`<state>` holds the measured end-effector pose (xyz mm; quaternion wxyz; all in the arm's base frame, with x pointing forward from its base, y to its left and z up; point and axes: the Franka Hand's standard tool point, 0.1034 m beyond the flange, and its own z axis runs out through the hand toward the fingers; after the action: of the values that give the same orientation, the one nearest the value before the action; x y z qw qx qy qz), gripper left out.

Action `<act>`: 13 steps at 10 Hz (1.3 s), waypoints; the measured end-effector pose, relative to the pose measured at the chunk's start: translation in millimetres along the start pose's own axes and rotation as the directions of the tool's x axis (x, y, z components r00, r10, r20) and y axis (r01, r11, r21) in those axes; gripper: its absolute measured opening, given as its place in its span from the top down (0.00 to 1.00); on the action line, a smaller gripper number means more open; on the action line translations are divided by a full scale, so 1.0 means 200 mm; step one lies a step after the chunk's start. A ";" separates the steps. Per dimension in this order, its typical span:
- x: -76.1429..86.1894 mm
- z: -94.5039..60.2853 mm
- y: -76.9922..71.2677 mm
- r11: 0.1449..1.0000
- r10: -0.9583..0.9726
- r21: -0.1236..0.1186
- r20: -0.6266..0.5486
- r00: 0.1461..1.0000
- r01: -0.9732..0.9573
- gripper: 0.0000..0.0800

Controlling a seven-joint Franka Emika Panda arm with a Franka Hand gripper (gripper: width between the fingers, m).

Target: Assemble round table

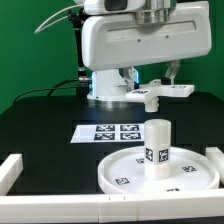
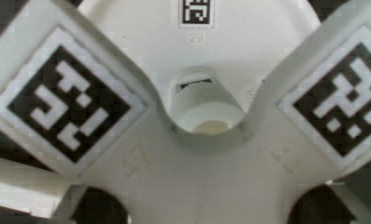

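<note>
Cross-shaped foot piece (image 1: 166,91) is hanging aloft in the gripper (image 1: 152,82).
The fingers are clamping it, while the cylinder leg (image 1: 157,150) is standing upright on the round rimmed disc (image 1: 118,172).

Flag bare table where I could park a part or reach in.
Free: black table on the exterior view's left, between the border bar and the marker board; also the strip between that board and the robot base. Crowded: exterior view's right, where the round disc carries the upright leg and the gripper holds the foot piece.
</note>
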<state>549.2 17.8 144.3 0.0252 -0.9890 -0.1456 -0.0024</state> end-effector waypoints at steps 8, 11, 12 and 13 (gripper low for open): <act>0.08 0.06 -0.05 0.995 -0.095 -0.008 0.022 0.995 0.095 0.45; 0.04 0.10 -0.04 0.996 -0.090 -0.004 0.034 0.995 0.090 0.45; 0.03 0.11 -0.04 0.996 -0.089 -0.004 0.036 0.995 0.089 0.45; 0.02 0.12 -0.04 0.996 -0.088 -0.003 0.039 0.995 0.088 0.45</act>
<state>551.1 27.6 120.8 0.0197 -0.9815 -0.1896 0.0152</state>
